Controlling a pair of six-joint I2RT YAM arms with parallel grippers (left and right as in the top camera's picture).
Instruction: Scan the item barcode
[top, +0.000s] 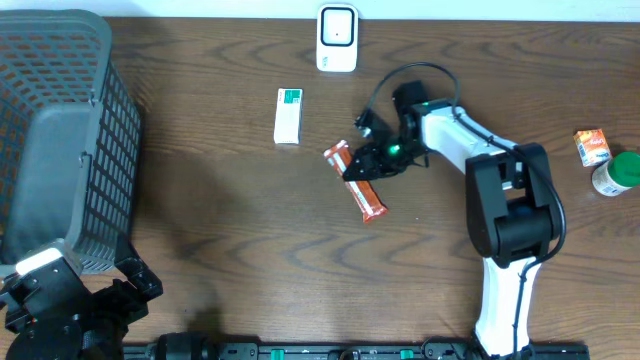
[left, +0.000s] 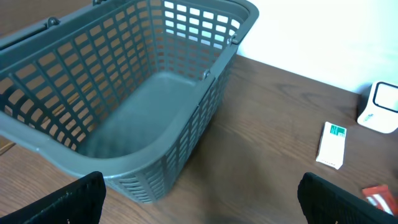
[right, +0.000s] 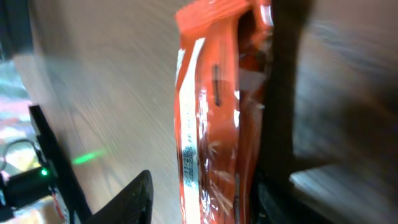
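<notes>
Orange snack packet (top: 368, 198) lies flat mid-table, below the white scanner (top: 337, 38) and well apart from it. Right claw (top: 370, 160) sits over the packet's upper half, hiding only part of it from above. Wrist view: jaws parted, packet between them, with a clear gap to one finger (right: 138, 198). The far side is too dark to judge contact. Print blurred, barcode unreadable. Left claw (left: 205, 208) gapes wide by the basket (left: 186, 137), finger ends cut off.

Basket (top: 118, 150) walls left (box (top: 288, 116) near snack bar (top: 372, 203))
</notes>
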